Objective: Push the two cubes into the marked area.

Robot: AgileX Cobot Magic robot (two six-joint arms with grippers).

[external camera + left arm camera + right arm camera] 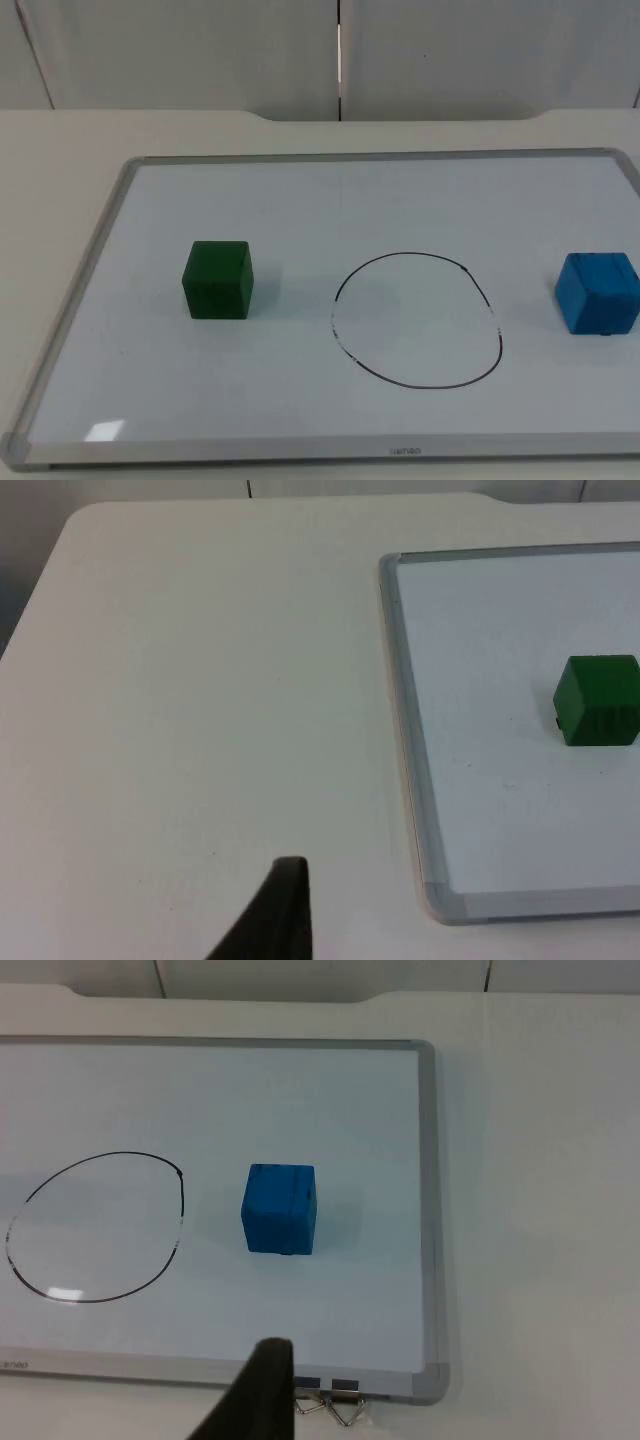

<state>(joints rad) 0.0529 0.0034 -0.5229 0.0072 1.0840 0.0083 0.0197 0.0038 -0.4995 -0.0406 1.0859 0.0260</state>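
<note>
A green cube [218, 280] sits on the left half of the whiteboard [75, 300], left of a hand-drawn black oval [418, 320]. A blue cube [598, 292] sits to the right of the oval, close to the board's right edge. Both cubes lie outside the line. My left gripper [285, 910] hangs over bare table to the left of the board frame [405, 740], well away from the green cube [598, 700]. My right gripper [265, 1390] is held high above the table, well away from the blue cube [280, 1210] and the oval [95, 1225].
The whiteboard's raised metal frame [430, 1210] runs around all sides. Metal clips [335, 1405] stick out at its near edge. White table [200, 680] lies around the board, and the grey partition wall [200, 50] stands behind it.
</note>
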